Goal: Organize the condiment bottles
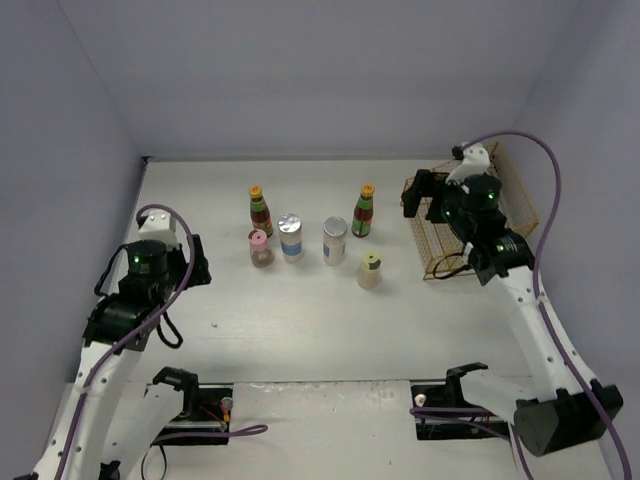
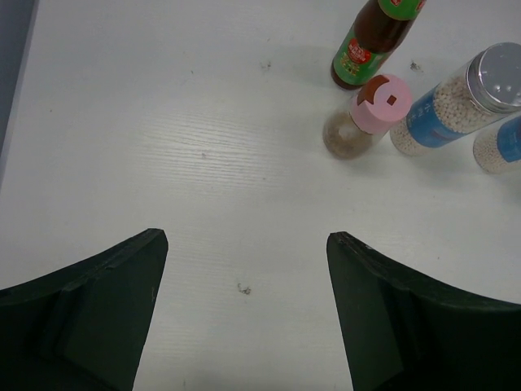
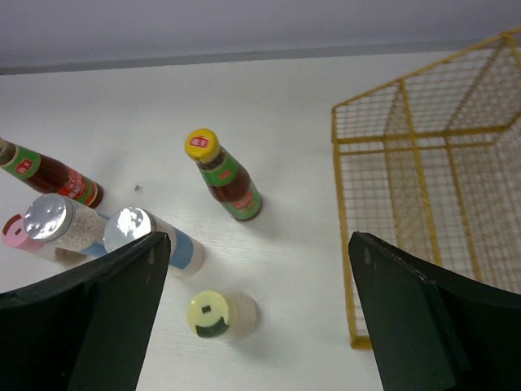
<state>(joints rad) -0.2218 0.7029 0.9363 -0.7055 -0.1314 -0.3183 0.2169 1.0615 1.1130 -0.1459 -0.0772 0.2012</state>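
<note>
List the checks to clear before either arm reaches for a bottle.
1. Left gripper open and empty: ok.
2. Right gripper open and empty: ok.
3. Condiment bottles all upright: ok.
4. Finger room around pale-lidded jar: ok, it stands apart.
5. Finger room around pink-lidded jar: not ok, it is closely crowded.
6. Gold wire basket inside free: cannot tell, right arm hides part.

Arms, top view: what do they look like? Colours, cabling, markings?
Both the left arm and the right arm have white link shells with black joint housings. A green light glows on the left arm's upper joint, and the right arm shows two. A purple cable loops along each arm. In the wrist views the jaws are plain, dark, wedge-shaped plates. No readable markings.
</note>
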